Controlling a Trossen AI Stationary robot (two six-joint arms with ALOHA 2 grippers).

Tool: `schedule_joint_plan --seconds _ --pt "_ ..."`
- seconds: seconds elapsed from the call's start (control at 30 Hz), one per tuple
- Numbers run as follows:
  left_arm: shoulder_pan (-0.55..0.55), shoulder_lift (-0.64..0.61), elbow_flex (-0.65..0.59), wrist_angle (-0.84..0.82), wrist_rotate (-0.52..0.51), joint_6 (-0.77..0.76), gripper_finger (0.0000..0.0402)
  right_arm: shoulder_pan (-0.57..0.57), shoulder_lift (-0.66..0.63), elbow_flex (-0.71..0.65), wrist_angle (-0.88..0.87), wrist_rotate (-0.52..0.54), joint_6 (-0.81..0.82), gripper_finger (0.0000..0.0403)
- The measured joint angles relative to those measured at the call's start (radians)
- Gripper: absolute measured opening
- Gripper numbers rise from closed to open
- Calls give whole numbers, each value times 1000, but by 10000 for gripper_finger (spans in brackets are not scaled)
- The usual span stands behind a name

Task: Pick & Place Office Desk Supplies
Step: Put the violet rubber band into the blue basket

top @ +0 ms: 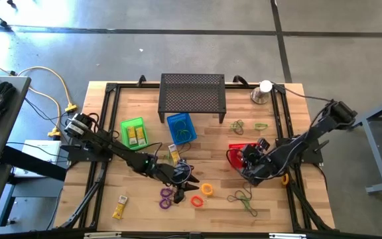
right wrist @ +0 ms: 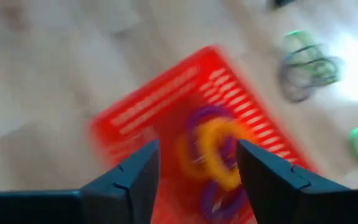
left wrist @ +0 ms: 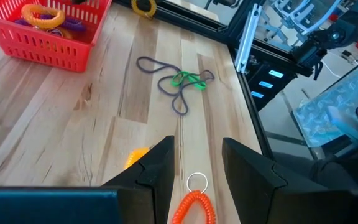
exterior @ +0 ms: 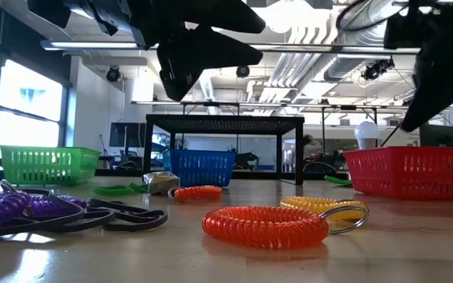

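The right gripper [right wrist: 197, 171] hangs open and empty over the red basket [top: 235, 154] right of centre, coils [right wrist: 213, 152] inside, so the open, empty left gripper [left wrist: 197, 171] should next take the orange coil [left wrist: 193, 208] at lower centre.

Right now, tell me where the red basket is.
In the high view the red basket sits right of the table's centre, under the right tool, with yellow and purple coils inside and tangled green bands nearer the front edge.

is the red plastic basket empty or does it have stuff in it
Not empty. The red plastic basket holds yellow and purple coiled loops, visible between the right gripper's open fingers.
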Motion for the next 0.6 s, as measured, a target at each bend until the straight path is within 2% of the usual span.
schedule_joint_plan --seconds 0.17,0.3,0.37,0.6 --pt "0 0 0 -17 0 0 130 55 -62 60 37 -330 -31 197" --pt "0 0 0 -55 2 0 130 129 -75 66 113 -509 17 184" --pt "0 0 0 -68 16 -11 130 181 -73 66 121 -546 74 175" --pt "0 0 0 -81 69 -38 130 340 3 66 156 -531 217 153"
